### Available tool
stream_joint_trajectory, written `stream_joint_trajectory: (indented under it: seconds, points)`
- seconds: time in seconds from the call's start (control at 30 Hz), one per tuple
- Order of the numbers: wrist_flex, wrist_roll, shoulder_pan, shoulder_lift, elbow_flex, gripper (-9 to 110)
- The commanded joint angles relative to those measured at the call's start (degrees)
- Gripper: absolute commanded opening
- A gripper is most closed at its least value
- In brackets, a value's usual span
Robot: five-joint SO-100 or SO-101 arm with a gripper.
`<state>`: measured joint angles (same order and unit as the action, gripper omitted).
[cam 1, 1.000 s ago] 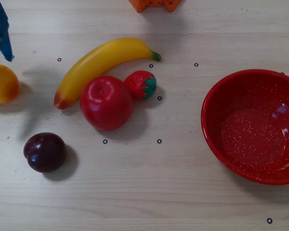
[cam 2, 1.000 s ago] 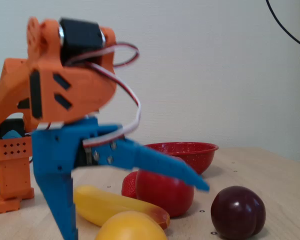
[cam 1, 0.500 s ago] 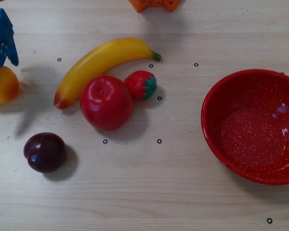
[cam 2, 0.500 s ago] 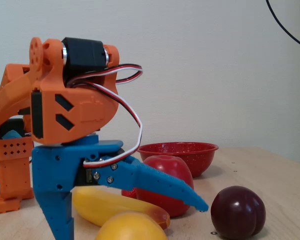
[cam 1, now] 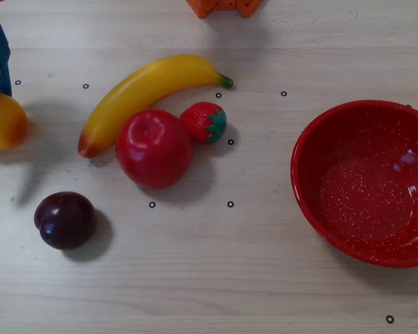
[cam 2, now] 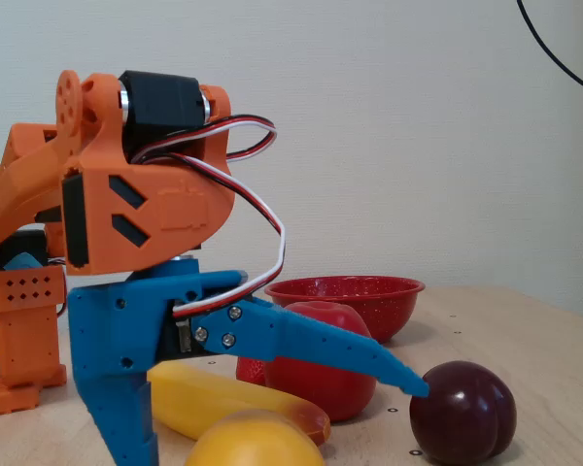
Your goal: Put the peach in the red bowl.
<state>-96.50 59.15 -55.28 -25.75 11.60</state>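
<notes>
Lowered since before, spread blue fingers [cam 2: 136, 427] now straddle the peach [cam 2: 255, 442].

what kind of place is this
Probably a hobby robotics bench: an orange and blue 3D-printed gripper, glossy plastic toy banana and small black ring marks on a pale wooden table.

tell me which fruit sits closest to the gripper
The peach, yellow-orange at the overhead view's left edge, right under the open blue gripper; the other fruits lie farther right.

The gripper [cam 2: 272, 427] hangs low, blue jaws spread wide, apparently near the table.
</notes>
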Motion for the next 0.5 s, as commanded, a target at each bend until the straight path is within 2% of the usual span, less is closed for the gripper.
stream_joint_trajectory:
  seconds: [0.0,0.47]
  points:
    - [1.0,1.2,-2.7,-3.5,-4.0,66]
    - [3.2,1.8,-2.9,-3.3,-0.2,66]
